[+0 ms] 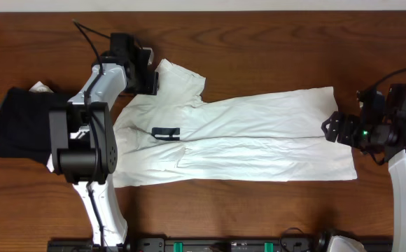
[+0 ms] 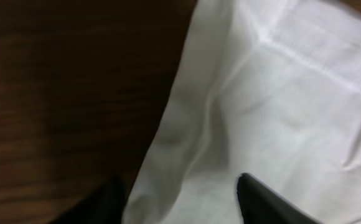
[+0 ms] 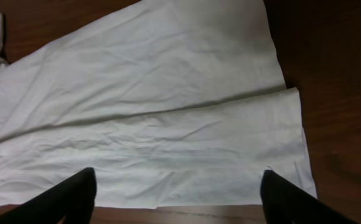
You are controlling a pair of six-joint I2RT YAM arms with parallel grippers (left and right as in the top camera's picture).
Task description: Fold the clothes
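Observation:
A white T-shirt (image 1: 259,133) lies spread lengthwise on the brown table, its near long side folded in and its dark neck label (image 1: 166,133) facing up. My left gripper (image 1: 147,75) is low over the shirt's far left sleeve. In the left wrist view its fingers (image 2: 180,190) are open astride the cloth's edge (image 2: 187,124). My right gripper (image 1: 331,127) hovers at the shirt's right hem. In the right wrist view its fingers (image 3: 177,180) are wide open and empty above the hem (image 3: 168,124).
A dark navy cloth (image 1: 17,126) lies at the left end of the table, partly under the left arm, with a small pale scrap (image 1: 42,87) at its far edge. The arm bases stand at the table's front edge.

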